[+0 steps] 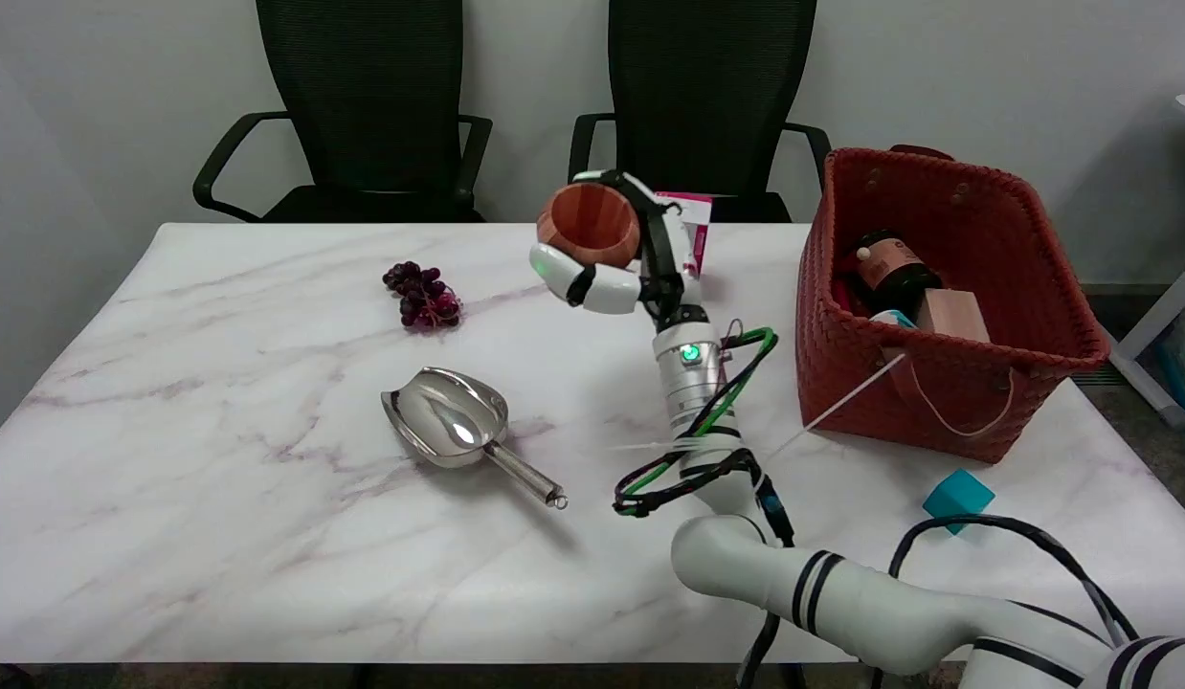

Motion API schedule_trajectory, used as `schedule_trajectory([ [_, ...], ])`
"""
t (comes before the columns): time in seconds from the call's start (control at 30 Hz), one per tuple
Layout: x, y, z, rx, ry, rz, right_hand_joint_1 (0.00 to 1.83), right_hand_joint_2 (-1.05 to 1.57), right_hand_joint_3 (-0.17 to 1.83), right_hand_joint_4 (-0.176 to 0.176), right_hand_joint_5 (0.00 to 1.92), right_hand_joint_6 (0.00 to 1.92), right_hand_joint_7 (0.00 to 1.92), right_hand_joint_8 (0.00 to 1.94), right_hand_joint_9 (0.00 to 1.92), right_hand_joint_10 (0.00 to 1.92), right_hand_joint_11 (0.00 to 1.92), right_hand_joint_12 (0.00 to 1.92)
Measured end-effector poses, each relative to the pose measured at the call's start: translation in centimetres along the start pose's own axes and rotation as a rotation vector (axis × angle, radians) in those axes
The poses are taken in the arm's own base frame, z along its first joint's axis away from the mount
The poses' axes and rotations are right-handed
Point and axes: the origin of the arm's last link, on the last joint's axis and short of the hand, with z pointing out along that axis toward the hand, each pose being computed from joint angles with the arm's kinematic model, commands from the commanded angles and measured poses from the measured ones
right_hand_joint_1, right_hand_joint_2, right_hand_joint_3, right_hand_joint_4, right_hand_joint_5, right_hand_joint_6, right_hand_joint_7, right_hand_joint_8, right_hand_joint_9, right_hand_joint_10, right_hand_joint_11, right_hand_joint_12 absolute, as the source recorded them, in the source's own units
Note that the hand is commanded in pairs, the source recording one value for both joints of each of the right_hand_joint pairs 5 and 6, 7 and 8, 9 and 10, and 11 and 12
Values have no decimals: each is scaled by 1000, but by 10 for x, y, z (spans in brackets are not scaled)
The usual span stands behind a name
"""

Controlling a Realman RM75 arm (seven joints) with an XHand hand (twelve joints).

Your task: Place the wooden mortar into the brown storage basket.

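Head view. The right hand grips the mortar, fingers wrapped around its wall, and holds it above the table near the middle of the far edge, its open mouth tilted toward the camera. The basket stands at the right edge, well apart from the mortar; inside it lie a dark bottle and a wooden block. A pink box shows just behind the hand. Grapes lie toward the far left; a metal scoop lies near the centre; a teal cube sits near the basket's front corner.
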Motion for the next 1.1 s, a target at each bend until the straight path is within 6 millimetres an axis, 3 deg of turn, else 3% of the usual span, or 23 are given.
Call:
schedule_trajectory([
  [0.47,38,-54,4,203,84,-92,1210,962,861,0,970,970,1176,1176,1080,1080,1044,1044],
  [1.1,87,-121,0,388,226,-309,1250,779,927,0,834,834,1160,1160,1084,1084,932,932],
])
